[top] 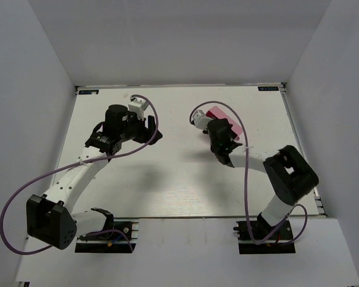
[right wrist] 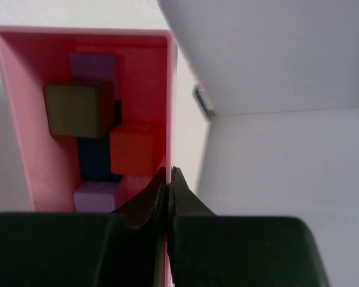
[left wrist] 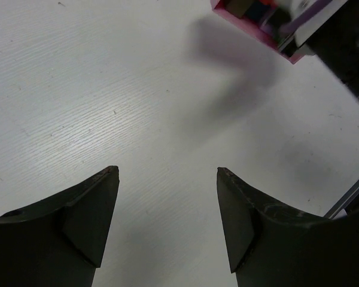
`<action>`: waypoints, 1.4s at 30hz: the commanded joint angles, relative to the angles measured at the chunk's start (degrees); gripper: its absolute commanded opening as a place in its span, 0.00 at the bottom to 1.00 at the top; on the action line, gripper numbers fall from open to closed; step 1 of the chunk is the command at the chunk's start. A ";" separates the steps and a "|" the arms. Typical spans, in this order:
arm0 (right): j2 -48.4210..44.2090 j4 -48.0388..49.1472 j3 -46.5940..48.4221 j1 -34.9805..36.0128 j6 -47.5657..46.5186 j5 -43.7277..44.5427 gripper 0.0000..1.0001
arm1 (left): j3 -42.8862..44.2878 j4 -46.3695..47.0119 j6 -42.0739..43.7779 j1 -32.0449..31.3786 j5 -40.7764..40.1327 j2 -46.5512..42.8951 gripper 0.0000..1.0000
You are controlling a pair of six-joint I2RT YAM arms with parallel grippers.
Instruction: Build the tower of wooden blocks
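Top view: the pink tray (top: 226, 115) sits upper centre-right on the table (top: 167, 179).

Left wrist view: the left end effector (left wrist: 167, 173) hangs partly open and empty.

Right wrist view: the wood blocks (right wrist: 78, 110) lie inside the tray. The right end effector (right wrist: 167, 179) is closed at the tray's right wall, and I cannot tell whether it pinches that wall. It is best reopened and centred over one block.

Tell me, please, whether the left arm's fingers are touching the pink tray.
Apart. The left wrist view shows the left fingers spread over bare table, with the pink tray far off in the top corner.
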 commanded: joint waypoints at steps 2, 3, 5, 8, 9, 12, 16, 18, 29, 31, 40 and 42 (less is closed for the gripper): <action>6.96 48.92 -6.54 2.95 -33.48 12.07 0.00 | -0.87 0.74 0.40 -0.23 -1.71 -2.92 0.76; 9.60 62.02 -6.82 3.73 -39.61 11.89 0.00 | -0.87 0.74 0.40 -0.23 -1.71 -2.92 0.76; 13.73 69.24 -7.17 4.62 -46.85 10.40 0.00 | -0.87 0.74 0.40 -0.23 -1.71 -3.44 0.76; 18.05 79.19 -6.91 5.50 -52.76 9.52 0.00 | -0.87 0.74 0.40 -0.23 -1.71 -3.44 0.76; 18.84 78.94 -7.43 5.93 -52.68 9.43 0.00 | -0.87 0.74 0.40 -0.23 -1.71 -3.44 0.76; 21.04 78.32 -7.79 6.64 -51.54 10.57 0.00 | -0.87 0.74 0.40 0.29 -1.71 -3.44 0.76; 21.40 75.08 -8.23 6.99 -48.21 12.06 0.00 | -0.87 0.74 0.40 0.29 -1.71 -3.44 0.76; 21.05 73.58 -8.84 7.17 -45.40 12.86 0.00 | -0.87 0.74 0.40 0.29 -1.71 -3.44 0.76; 17.97 53.66 -10.87 6.99 -29.84 14.09 0.10 | -0.87 0.74 0.40 0.29 -1.71 -3.96 0.76; 17.36 51.09 -10.60 6.99 -26.50 14.26 0.19 | -0.87 1.27 0.40 0.29 -1.71 -3.97 0.76; 14.37 38.16 -11.48 6.99 -19.19 13.91 0.52 | -0.87 1.27 0.40 0.82 -1.71 -3.97 0.76; 14.54 38.16 -12.18 7.17 -19.37 14.09 0.55 | -0.87 1.27 0.40 0.82 -1.71 -3.97 0.76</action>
